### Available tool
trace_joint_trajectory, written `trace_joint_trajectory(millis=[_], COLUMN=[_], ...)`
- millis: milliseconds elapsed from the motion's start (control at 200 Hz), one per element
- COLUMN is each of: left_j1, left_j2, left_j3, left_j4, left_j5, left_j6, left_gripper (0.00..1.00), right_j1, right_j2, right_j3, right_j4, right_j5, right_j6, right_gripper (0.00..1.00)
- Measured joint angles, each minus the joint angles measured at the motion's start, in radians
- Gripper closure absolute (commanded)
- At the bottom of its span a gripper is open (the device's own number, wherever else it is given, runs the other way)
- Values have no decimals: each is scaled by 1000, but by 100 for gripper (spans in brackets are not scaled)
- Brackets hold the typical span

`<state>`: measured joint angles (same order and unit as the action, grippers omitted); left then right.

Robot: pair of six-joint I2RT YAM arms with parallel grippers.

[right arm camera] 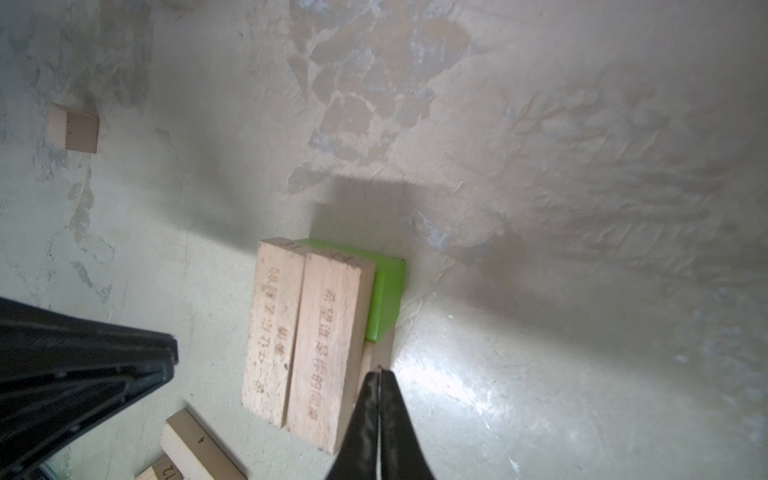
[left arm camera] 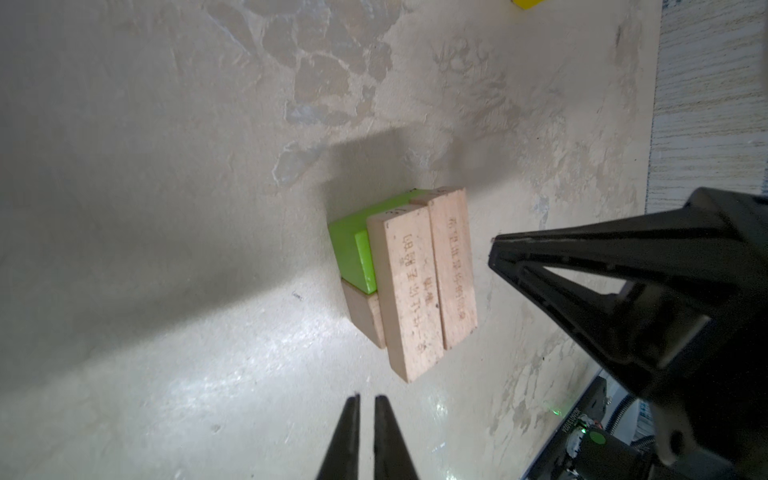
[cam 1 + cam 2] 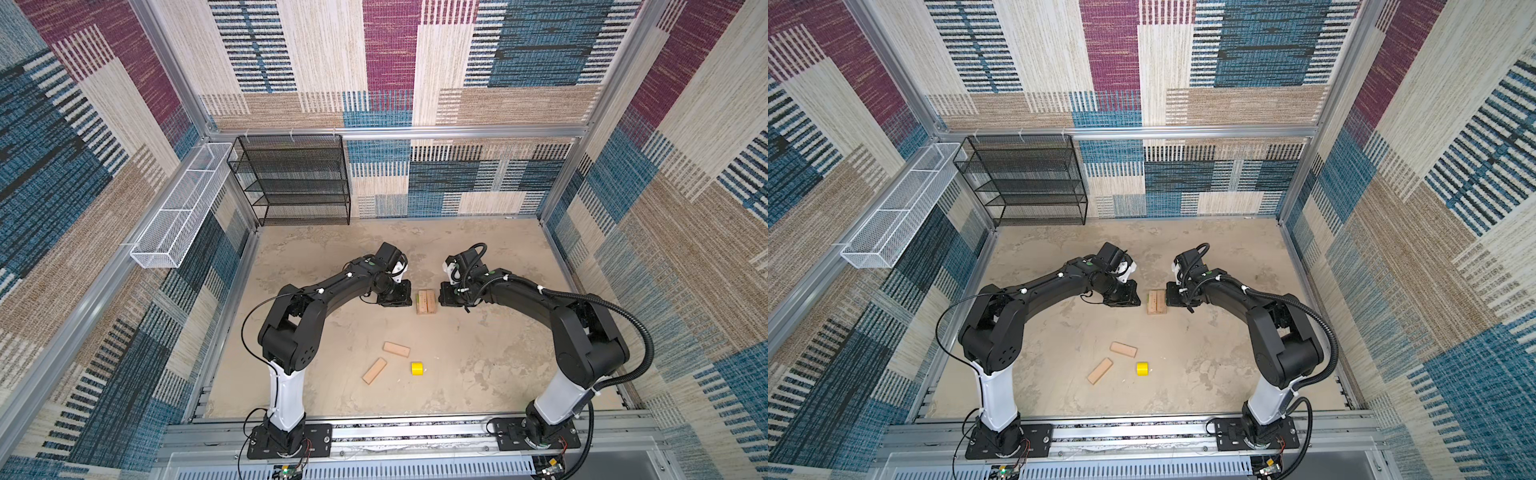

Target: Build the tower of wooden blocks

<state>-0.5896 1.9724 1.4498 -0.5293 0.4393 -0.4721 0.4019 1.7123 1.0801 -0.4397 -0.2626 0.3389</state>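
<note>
The tower [image 3: 427, 302] stands near the middle of the table [image 3: 490, 365]. Its top layer is two tan planks [image 2: 409, 291] lying side by side. They sit on a green brick [image 2: 349, 253] and a lower tan block [image 2: 365, 316].

The two arms flank it. The left gripper [image 2: 366, 398] is just beside the tower's left side, its fingers drawn almost together and holding nothing. The right gripper [image 1: 379, 372] is at the tower's right side, fingers pressed tight and empty. Its tip is right at the lower tan block, but whether it touches cannot be told.

Toward the table's front edge, well apart from the tower, lie two loose planks [image 3: 396, 349] [image 3: 374, 370] close together, with a yellow piece [image 3: 417, 368] just beside them. The right wrist view also shows a small tan block [image 1: 75, 129] lying alone.

A black mesh shelf [image 3: 291, 178] fills the back left corner. A white mesh basket [image 3: 178, 208] hangs on the wall along the left edge.
</note>
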Motion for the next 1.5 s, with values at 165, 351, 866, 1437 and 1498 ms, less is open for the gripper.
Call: trace_joint_trajectory(millis=[165,351,866,1437,1498], left_j1=[-2,-4,-8,-11,-11], left_j2=[24,35,83,96,97], left_j3=[11,20,50,59,59], left_j4=[1,2,8,9,9], left_j5=[16,35,95,117,117], left_j6=[-3,-3,-4,-7,-7], left_gripper=[88,88,88,88,88], right_j1=[0,0,0,-2,-2], right_j2=[6,15,31,32,32], right_j3=[0,0,11,11,11], right_j4=[1,1,1,1,1], right_j5=[-11,-17,-18,-25,-25], right_j6=[-3,-3,-15,-23,-23], right_gripper=[92,91,91,92,92])
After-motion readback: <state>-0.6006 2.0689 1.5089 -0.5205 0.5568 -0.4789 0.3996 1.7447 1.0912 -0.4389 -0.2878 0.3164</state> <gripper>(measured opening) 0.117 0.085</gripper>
